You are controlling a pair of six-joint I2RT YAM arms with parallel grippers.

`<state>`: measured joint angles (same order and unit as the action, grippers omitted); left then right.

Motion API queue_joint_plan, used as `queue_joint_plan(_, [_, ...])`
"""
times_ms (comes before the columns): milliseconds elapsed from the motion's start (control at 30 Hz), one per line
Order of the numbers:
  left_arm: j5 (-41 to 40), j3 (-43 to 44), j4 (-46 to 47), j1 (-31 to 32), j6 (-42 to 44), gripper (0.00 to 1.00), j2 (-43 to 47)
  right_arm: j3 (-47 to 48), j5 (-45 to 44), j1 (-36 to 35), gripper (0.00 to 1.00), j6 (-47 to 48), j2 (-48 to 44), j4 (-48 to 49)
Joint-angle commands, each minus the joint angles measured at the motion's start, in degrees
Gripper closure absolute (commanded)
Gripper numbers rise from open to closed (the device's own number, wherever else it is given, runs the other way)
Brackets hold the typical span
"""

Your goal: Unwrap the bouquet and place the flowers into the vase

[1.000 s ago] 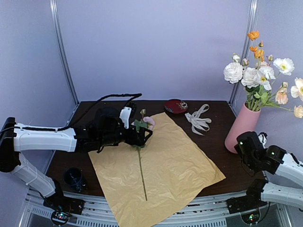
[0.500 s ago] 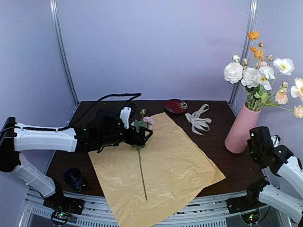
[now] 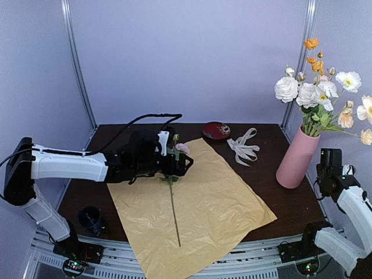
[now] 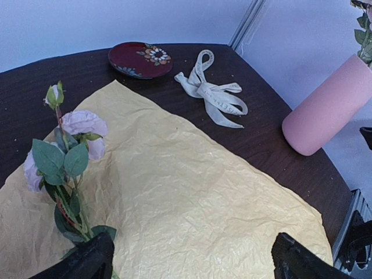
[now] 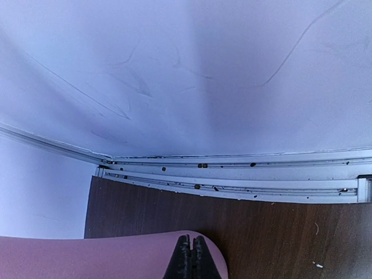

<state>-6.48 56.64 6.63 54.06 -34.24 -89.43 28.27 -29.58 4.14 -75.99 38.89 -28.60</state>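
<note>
The left gripper, spread wide, has slid forward over the last flower, which lies just under it on the paper. The right gripper, pressed together, has drawn back beside the vase, leaving room for this stem.

We are looking into a robotics test cell, a lab set-up and no home: plain lilac walls close in a small dark table on three sides, with slim metal posts running up the corners. Two white-and-black robot arms, the left arm and the right arm, rise from an aluminium rail along the near edge, where a small green light glows on the left arm's base. A black cable loops in the open above the left arm. From the right wrist we see a metal track where wall meets table.
</note>
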Motion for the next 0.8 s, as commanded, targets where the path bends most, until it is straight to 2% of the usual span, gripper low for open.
queue_joint_plan(0, [2.13,5.76,1.77,-0.45,-0.25,0.02,-3.60,-1.18,4.44,3.05,0.99,2.42,4.38,9.25])
queue_joint_plan(267, [4.26,16.32,-0.99,-1.36,1.33,0.02,-12.19,-4.34,7.98,10.06,0.81,3.33,12.59,20.90])
queue_joint_plan(400, [5.74,20.06,-0.90,-2.22,1.62,0.03,-15.93,-5.71,11.60,12.36,0.59,3.28,14.88,26.77])
queue_joint_plan(567, [8.35,25.36,-0.71,-3.16,1.51,0.03,-21.12,-7.20,13.68,13.66,0.40,1.63,15.07,30.66])
queue_joint_plan(767, [10.94,30.99,-1.12,-3.87,1.12,0.04,-26.28,-8.09,16.25,14.31,0.31,-1.79,15.62,32.83])
